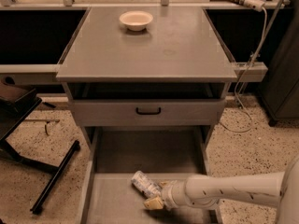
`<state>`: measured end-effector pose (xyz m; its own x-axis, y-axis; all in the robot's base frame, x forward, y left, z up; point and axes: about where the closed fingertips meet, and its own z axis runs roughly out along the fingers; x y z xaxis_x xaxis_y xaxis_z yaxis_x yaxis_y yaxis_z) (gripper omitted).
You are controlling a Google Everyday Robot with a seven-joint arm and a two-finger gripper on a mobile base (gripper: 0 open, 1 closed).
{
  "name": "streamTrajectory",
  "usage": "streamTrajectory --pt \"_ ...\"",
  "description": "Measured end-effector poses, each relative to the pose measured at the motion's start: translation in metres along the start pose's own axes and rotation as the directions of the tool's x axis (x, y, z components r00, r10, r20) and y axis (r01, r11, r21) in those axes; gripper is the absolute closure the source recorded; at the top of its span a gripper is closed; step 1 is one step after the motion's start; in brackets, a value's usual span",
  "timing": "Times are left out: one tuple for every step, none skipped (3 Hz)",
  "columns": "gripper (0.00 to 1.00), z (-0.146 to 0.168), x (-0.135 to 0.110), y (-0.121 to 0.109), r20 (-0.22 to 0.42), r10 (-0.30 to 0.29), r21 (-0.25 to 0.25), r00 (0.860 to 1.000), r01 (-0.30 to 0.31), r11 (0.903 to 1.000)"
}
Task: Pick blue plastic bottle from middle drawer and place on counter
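Note:
The blue plastic bottle [144, 183] lies on its side on the floor of the open middle drawer [112, 199], near the drawer's middle. My gripper [159, 196] reaches in from the lower right on a white arm, and its fingers sit around the bottle's right end. The counter [149, 45] is the flat grey cabinet top above the drawers.
A cream bowl [136, 20] stands at the back of the counter. A closed grey drawer front with a black handle [148, 111] sits above the open drawer. A black stand [51, 176] lies on the speckled floor at left. A cable [247, 78] hangs at right.

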<state>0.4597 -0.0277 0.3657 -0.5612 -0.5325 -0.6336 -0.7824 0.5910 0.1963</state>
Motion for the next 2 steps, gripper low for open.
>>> streamTrajectory --pt "0.61 0.0000 0.0000 0.0000 0.000 0.000 0.000 1.000 0.000 1.0000" --pt "0.84 0.0000 0.0000 0.0000 0.000 0.000 0.000 1.000 0.000 1.0000"
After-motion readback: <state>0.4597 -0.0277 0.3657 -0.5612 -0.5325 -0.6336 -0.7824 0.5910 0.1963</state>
